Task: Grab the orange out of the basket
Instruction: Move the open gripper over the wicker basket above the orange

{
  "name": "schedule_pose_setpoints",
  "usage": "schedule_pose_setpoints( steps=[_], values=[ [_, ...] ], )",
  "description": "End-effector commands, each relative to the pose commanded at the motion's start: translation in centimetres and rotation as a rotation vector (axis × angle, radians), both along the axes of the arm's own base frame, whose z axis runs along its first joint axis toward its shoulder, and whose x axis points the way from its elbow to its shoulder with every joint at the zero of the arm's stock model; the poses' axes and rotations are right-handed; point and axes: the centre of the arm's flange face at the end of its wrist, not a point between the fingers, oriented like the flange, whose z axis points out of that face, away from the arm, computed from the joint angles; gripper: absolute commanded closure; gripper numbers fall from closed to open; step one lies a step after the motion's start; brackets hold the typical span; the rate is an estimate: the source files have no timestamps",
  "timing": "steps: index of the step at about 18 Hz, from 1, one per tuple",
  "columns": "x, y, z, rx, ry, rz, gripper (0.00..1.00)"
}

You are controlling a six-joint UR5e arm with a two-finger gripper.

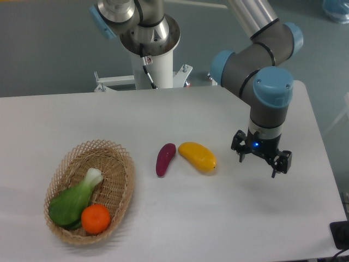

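The orange (96,218) is small, round and glossy, and lies in the near end of the oval tan wicker basket (121,162) at the table's front left. A green leafy vegetable (73,201) with a white stalk lies beside it in the basket, touching it. My gripper (258,160) hangs over the right side of the table, far to the right of the basket. Its two dark fingers are spread apart and hold nothing.
A purple eggplant-shaped piece (165,159) and a yellow mango-shaped fruit (198,156) lie on the white table between the basket and my gripper. The robot's base column (150,49) stands at the back. The table's right edge runs to the right of my gripper.
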Motion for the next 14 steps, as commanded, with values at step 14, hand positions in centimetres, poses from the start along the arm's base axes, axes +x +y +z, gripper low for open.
schedule_pose_setpoints(
  steps=[14],
  values=[
    [15.7,11.0,1.8,0.092,-0.073,0.253,0.0]
  ],
)
